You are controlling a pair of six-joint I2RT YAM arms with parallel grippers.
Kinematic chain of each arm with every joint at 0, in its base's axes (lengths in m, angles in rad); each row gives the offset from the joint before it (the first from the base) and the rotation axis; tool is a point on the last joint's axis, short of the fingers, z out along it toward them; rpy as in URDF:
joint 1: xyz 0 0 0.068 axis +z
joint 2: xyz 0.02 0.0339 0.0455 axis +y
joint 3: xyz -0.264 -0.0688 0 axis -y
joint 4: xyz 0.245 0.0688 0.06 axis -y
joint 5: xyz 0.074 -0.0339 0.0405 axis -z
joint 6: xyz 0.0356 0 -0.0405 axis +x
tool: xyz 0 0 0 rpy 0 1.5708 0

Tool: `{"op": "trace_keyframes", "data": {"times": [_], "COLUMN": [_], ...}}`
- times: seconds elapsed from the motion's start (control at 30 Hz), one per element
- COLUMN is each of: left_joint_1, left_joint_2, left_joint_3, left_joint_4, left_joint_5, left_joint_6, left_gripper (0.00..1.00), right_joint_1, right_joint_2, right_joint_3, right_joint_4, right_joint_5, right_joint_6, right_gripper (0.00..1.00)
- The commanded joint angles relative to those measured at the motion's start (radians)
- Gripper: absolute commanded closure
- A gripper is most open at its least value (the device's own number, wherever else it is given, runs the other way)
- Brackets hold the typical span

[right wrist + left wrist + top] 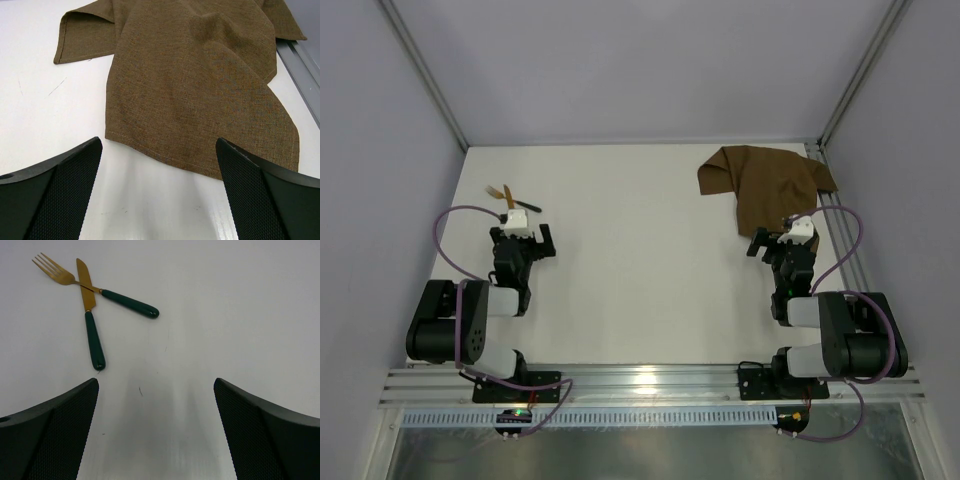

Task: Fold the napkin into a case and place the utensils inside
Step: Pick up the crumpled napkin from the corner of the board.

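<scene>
The brown napkin [766,182] lies crumpled and loosely folded at the far right of the table, one corner over the right rail; in the right wrist view [200,85] its near hem lies just ahead of my fingers. No case is formed. The utensils lie crossed at the far left: a gold fork [95,287] and a gold knife [90,315] with dark handles, also small in the top view [505,193]. My left gripper [524,247] is open and empty, short of the utensils. My right gripper [788,246] is open and empty, just short of the napkin.
The white table [640,250] is bounded by grey walls at the back and sides. A metal rail [840,215] runs along the right edge beside the napkin. Both arm bases sit at the near edge.
</scene>
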Motion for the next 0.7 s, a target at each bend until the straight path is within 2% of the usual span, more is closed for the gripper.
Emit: {"op": "trace_keyframes", "data": {"times": [0.0, 0.03, 0.1, 0.13, 0.2, 0.23, 0.3, 0.37, 0.4, 0.47, 0.5, 0.57, 0.63, 0.67], "left_joint_1": [0.003, 0.003, 0.003, 0.003, 0.003, 0.002, 0.002, 0.005, 0.005, 0.003, 0.003, 0.005, 0.002, -0.001], "left_joint_2": [0.0, 0.0, 0.0, 0.0, 0.001, 0.001, 0.0, -0.008, -0.043, -0.127, -0.149, -0.132, -0.114, -0.108], "left_joint_3": [0.011, 0.011, 0.011, 0.011, 0.014, 0.015, 0.014, 0.017, 0.033, 0.142, 0.335, 0.504, 0.643, 0.665], "left_joint_4": [0.038, 0.038, 0.037, 0.038, 0.032, 0.031, 0.029, 0.017, -0.012, -0.4, -0.586, -0.926, -1.05, -1.124], "left_joint_5": [-0.015, -0.015, -0.015, -0.015, -0.012, -0.01, -0.009, 0.042, 0.15, 0.288, 0.344, 0.41, 0.428, 0.425], "left_joint_6": [-0.008, -0.008, -0.007, -0.007, -0.007, -0.005, -0.005, 0.007, 0.016, 0.089, 0.117, 0.116, 0.124, 0.134], "left_gripper": [0.01, 0.01, 0.01, 0.01, 0.01, 0.01, 0.01, 0.01, 0.01, 0.01, 0.01, 0.01, 0.01, 0.01], "right_joint_1": [0.003, 0.003, 0.007, 0.007, 0.006, 0.006, 0.006, -0.009, -0.049, -0.11, -0.137, -0.198, -0.227, -0.238], "right_joint_2": [-0.012, -0.026, -0.108, -0.198, -0.236, -0.236, -0.212, -0.146, -0.123, -0.057, -0.041, -0.014, 0.028, 0.044], "right_joint_3": [0.025, 0.03, 0.076, 0.184, 0.292, 0.374, 0.453, 0.569, 0.603, 0.66, 0.666, 0.679, 0.694, 0.7], "right_joint_4": [0.049, 0.039, -0.116, -0.397, -0.614, -0.762, -0.904, -1.154, -1.276, -1.343, -1.359, -1.384, -1.396, -1.399], "right_joint_5": [0.006, 0.018, 0.064, 0.15, 0.244, 0.265, 0.334, 0.434, 0.431, 0.323, 0.287, 0.235, 0.215, 0.21], "right_joint_6": [-0.014, -0.012, 0.009, 0.052, 0.139, 0.153, 0.19, 0.276, 0.305, 0.357, 0.363, 0.377, 0.374, 0.373], "right_gripper": [0.01, 0.01, 0.01, 0.01, 0.01, 0.01, 0.01, 0.01, 0.01, 0.01, 0.01, 0.01, 0.01, 0.0]}}
